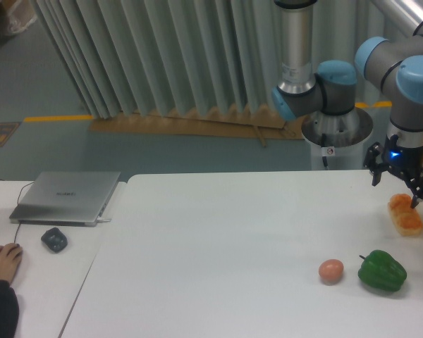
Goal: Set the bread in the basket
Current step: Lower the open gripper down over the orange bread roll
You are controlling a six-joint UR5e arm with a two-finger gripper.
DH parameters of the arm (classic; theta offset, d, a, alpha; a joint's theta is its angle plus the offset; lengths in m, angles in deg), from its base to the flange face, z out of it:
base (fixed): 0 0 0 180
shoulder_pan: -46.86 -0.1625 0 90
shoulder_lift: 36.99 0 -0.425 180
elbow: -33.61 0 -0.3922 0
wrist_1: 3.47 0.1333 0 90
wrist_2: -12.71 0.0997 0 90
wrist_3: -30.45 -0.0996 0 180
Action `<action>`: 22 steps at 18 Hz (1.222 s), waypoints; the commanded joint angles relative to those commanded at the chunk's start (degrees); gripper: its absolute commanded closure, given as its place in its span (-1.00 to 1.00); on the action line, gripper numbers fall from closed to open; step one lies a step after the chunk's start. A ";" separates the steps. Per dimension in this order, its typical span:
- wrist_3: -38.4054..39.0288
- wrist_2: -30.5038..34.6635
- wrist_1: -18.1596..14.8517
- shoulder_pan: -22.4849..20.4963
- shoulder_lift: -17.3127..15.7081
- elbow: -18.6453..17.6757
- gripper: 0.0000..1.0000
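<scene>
The bread (406, 217), a small golden-orange lumpy roll, lies on the white table (233, 239) near its right edge. My gripper (400, 187) hangs high above the table. Its dark fingers (374, 169) are spread apart and it is open, with nothing held between them. One fingertip looks close to the top of the roll; I cannot tell whether it touches. The basket is out of view.
A green pepper (382, 271) and a round pinkish-tan ball (330, 270) sit in front of the bread. On a second table to the left are a closed laptop (67, 196), a mouse (54, 239) and a person's hand (3, 260).
</scene>
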 joint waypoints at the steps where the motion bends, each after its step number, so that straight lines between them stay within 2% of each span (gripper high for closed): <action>1: 10.64 0.36 0.26 -0.26 -0.26 -2.17 -1.00; 4: 14.51 0.37 0.17 -1.32 -0.18 -2.46 -1.00; 6: 19.95 2.29 0.35 -1.93 -0.18 -4.30 -1.00; 8: 20.32 5.80 0.44 -2.81 -0.09 -5.62 -1.00; 12: 19.98 5.81 0.44 -3.87 0.35 -6.24 -1.00; 19: 20.24 5.81 0.61 -1.76 4.65 -6.15 -1.00; 22: 20.06 8.96 1.58 -1.33 5.80 -6.50 -1.00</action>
